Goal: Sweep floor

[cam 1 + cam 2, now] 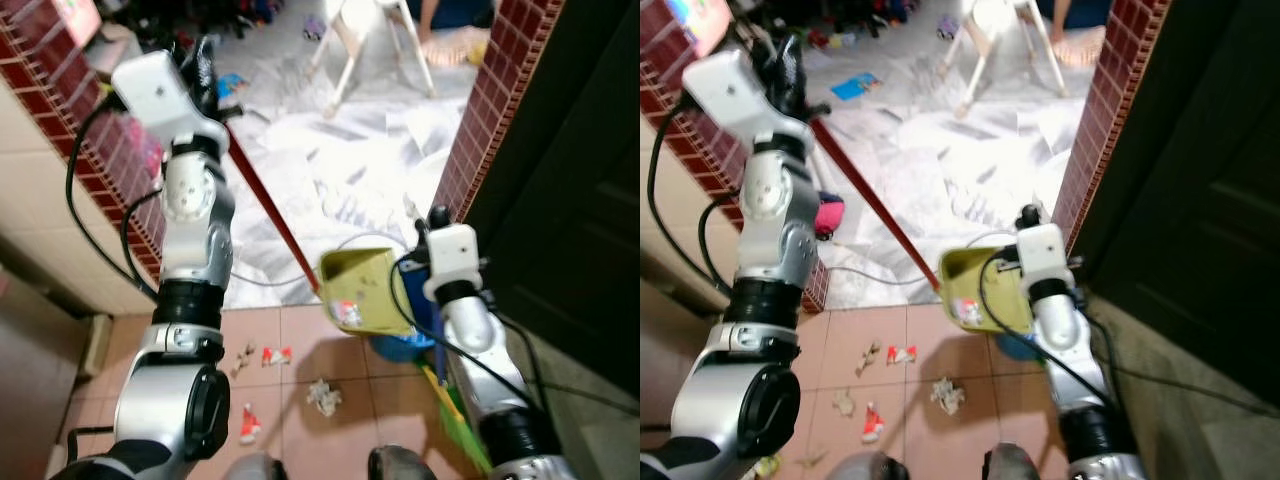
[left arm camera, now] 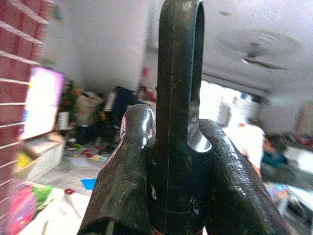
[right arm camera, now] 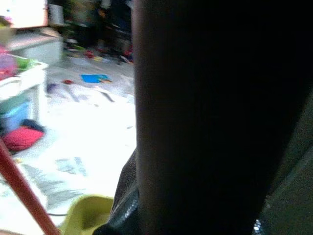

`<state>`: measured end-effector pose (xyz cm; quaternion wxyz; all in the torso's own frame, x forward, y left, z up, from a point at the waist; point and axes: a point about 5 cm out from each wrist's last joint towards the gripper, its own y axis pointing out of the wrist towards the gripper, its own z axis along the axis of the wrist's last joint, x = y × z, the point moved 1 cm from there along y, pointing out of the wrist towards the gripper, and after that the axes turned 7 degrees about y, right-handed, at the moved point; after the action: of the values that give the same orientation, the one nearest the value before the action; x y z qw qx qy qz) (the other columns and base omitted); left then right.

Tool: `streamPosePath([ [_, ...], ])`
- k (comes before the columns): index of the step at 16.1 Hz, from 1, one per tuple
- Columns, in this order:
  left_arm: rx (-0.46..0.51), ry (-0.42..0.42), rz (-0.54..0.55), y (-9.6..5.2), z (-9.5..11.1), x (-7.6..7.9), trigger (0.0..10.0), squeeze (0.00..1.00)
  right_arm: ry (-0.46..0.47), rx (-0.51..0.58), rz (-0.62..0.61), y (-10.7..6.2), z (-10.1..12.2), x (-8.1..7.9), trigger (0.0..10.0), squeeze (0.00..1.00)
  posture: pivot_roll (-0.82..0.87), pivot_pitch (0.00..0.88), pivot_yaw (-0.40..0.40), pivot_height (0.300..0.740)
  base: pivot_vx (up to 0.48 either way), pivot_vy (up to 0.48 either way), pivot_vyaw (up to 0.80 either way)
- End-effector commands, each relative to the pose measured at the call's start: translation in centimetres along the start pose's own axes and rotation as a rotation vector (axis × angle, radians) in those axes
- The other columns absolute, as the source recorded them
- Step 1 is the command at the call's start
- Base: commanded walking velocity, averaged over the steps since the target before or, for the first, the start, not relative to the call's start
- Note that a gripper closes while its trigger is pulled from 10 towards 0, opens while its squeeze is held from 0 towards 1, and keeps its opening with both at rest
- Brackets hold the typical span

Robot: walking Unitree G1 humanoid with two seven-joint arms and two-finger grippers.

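**Dustpan lifted above scattered scraps at the doorway**

Raised high on the left, left gripper [image 1: 205, 62] clenched round the top of a long red handle [image 1: 268, 205]; in the left wrist view, both fingers [image 2: 129, 161] pressed against the dark looped handle end [image 2: 178, 73]. Slanting down from far left to near right, the red handle, ending at a yellow-green dustpan [image 1: 365, 290]. Dustpan held off the floor near the middle, tilted, a bit of rubbish inside. Below it, salmon floor tiles [image 1: 300, 350] strewn with scraps [image 1: 322, 396]: crumpled white paper, small red and white pieces, brownish bits. Farther off, white marbled floor [image 1: 340, 150] and a white chair [image 1: 370, 40]. On the right, right gripper [image 1: 437, 217] beside the dustpan and a brick pillar [image 1: 490, 110]; its jaws closed round a broom handle. Near right, a green broom [image 1: 455, 415] held by the right gripper.
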<state>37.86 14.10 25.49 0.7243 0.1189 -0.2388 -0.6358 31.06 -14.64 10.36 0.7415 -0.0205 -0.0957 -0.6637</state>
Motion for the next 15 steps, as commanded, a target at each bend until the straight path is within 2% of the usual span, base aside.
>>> streamPosePath([
  [1,0.082,0.024,-0.002,0.4,1.4,0.3,10.0,0.0,-0.004,0.041,0.014,0.4,1.0,-0.3,10.0,0.0,-0.11,0.0,0.068,0.74,0.0,0.0,0.0],
  [4,0.101,0.068,-0.009,0.4,1.3,1.1,10.0,0.0,-0.009,0.026,0.026,0.1,0.7,-0.4,10.0,0.0,-0.12,0.0,0.076,0.74,0.0,0.0,0.0],
  [6,0.115,0.092,-0.026,0.5,1.3,2.3,10.0,0.0,-0.016,-0.008,0.021,-1.0,-0.1,0.0,10.0,0.0,-0.13,0.0,0.087,0.74,0.0,0.0,0.0],
  [9,0.111,0.083,-0.067,0.4,1.1,3.9,10.0,0.0,-0.015,-0.023,0.004,-1.8,-0.5,0.4,10.0,0.0,-0.14,0.0,0.098,0.74,0.0,0.0,-0.8],
  [11,0.112,0.088,-0.068,0.3,1.0,4.1,10.0,0.0,-0.015,-0.024,0.002,-1.9,-0.5,0.5,10.0,0.0,-0.14,0.0,0.098,0.74,0.0,0.0,-0.61],
  [15,0.158,0.1,-0.001,1.2,2.1,3.2,10.0,0.0,-0.016,-0.028,0.03,-2.1,-0.4,0.2,10.0,0.0,-0.14,0.0,0.086,0.74,0.0,0.0,0.0],
])
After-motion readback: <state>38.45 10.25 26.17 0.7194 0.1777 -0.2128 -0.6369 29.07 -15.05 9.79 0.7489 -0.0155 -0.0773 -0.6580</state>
